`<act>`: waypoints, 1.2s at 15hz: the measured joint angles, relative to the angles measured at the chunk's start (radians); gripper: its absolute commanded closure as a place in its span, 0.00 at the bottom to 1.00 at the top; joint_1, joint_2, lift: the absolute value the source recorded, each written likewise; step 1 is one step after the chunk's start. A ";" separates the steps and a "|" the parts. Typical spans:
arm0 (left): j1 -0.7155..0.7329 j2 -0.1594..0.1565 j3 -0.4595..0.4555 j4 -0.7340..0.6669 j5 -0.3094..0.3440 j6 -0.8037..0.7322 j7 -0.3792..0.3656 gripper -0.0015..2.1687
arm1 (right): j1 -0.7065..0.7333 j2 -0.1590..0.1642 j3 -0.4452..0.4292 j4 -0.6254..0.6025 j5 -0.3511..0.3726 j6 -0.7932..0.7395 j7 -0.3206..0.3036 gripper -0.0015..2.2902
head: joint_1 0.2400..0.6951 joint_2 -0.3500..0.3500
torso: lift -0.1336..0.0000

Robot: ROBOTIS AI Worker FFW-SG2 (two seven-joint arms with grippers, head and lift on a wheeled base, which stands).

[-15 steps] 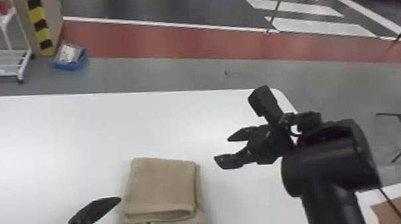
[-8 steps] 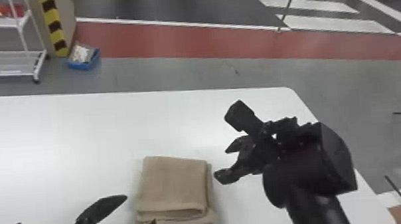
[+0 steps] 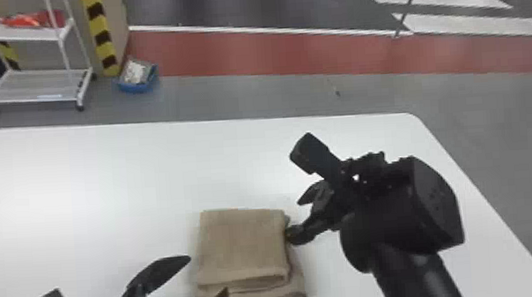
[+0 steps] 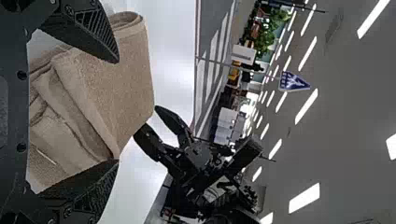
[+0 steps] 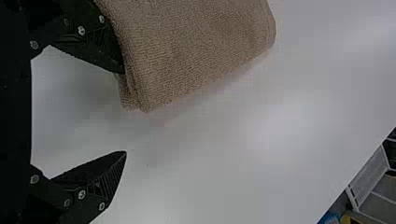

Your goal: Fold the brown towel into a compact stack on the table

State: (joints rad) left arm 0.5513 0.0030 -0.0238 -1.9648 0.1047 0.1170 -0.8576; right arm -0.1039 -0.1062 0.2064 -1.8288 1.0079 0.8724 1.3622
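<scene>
The brown towel lies folded in layers on the white table, a smaller folded part over a wider one at the near side. My left gripper stands open at its near left corner. At its right edge is my right gripper, open, with the lower fingertip against that edge. In the left wrist view the towel shows between and behind the spread fingers of my left gripper. In the right wrist view one finger of my right gripper meets the side of the towel; the other is apart over the table.
The white table stretches around the towel, its far edge beyond and its right edge behind my right arm. On the floor past it stand a white wire shelf and a blue bin.
The head view has turned toward the left. My right gripper has come in leftward to the towel's right edge. The towel's folds look the same, and my left gripper remains close to the near left corner.
</scene>
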 measured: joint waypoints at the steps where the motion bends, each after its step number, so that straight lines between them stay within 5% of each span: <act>1: 0.002 0.000 0.002 0.000 0.001 -0.002 -0.001 0.06 | -0.013 0.012 0.002 0.008 -0.001 0.005 0.000 0.14 | 1.00 0.29 | 0.07; 5: 0.009 0.000 0.009 0.000 0.009 -0.009 -0.005 0.06 | -0.034 0.041 0.001 0.016 -0.005 0.017 0.000 0.13 | 1.00 0.33 | 0.07; 8: 0.012 0.000 0.024 -0.003 0.015 -0.012 -0.006 0.06 | -0.003 0.023 -0.054 -0.044 -0.012 0.011 0.000 0.13 | 1.00 0.29 | 0.07; 10: 0.005 0.000 0.038 -0.002 0.025 -0.011 -0.006 0.06 | 0.016 0.015 -0.144 -0.120 -0.075 0.036 0.000 0.07 | 1.00 0.26 | 0.07; 12: 0.002 0.000 0.072 -0.008 0.057 -0.007 0.014 0.06 | 0.046 0.034 -0.289 -0.215 -0.234 0.149 -0.021 0.07 | 1.00 0.24 | 0.07; 15: 0.003 0.000 0.135 -0.041 0.138 0.007 0.203 0.05 | 0.176 0.096 -0.483 -0.312 -0.596 0.183 -0.391 0.07 | 1.00 0.26 | 0.07; 18: 0.020 0.000 0.158 -0.079 0.152 -0.039 0.401 0.05 | 0.422 0.101 -0.492 -0.344 -0.830 -0.288 -0.735 0.07 | 1.00 0.34 | 0.07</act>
State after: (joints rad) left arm 0.5710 0.0030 0.1338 -2.0435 0.2568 0.0781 -0.4563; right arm 0.3179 -0.0048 -0.2853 -2.1732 0.1780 0.5847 0.6271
